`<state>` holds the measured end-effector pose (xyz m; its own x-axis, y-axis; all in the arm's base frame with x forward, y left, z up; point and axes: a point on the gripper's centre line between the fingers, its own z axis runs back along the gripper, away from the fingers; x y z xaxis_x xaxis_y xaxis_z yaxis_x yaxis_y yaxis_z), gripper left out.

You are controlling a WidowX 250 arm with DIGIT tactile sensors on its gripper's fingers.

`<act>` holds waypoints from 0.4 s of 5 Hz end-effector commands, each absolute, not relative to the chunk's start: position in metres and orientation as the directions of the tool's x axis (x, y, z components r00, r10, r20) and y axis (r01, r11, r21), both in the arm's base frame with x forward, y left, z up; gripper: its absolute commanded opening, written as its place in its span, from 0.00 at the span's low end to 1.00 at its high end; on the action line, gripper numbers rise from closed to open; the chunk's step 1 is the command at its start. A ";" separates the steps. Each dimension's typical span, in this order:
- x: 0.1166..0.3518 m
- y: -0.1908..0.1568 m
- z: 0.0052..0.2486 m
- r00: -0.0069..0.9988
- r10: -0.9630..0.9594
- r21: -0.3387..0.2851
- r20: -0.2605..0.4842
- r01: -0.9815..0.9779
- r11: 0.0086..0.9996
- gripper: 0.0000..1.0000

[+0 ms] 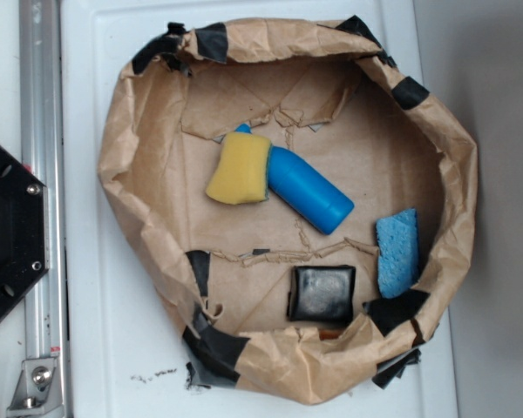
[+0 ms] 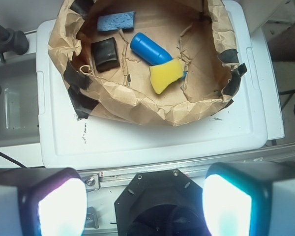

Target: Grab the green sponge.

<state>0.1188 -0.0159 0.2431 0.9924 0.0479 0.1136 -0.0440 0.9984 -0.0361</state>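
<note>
The green sponge (image 1: pixel 239 168) looks yellow and lies inside a brown paper nest (image 1: pixel 122 157), its right edge leaning on a blue bottle (image 1: pixel 309 190). In the wrist view the sponge (image 2: pixel 165 75) lies ahead, at the bottle's near end (image 2: pixel 150 48). My gripper (image 2: pixel 145 204) is open and empty, high above the robot's black base (image 2: pixel 152 206), well short of the nest. Its two glowing fingertips (image 2: pixel 59 209) frame the bottom of the wrist view. The gripper does not show in the exterior view.
A blue rectangular sponge (image 1: pixel 397 252) lies at the nest's right wall, and a black square block (image 1: pixel 322 293) near the front. The nest sits on a white lid (image 1: pixel 96 340). A metal rail (image 1: pixel 42 104) and the black base plate (image 1: pixel 9 235) are at the left.
</note>
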 end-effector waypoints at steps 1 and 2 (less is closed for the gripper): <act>0.119 -0.016 0.243 0.992 0.048 -0.036 0.114 -0.044 0.998 1.00; 0.168 0.012 0.210 0.951 0.284 0.030 0.117 -0.290 0.957 1.00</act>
<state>0.1663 0.0067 0.2056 0.9616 0.2599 0.0883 -0.2634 0.9642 0.0308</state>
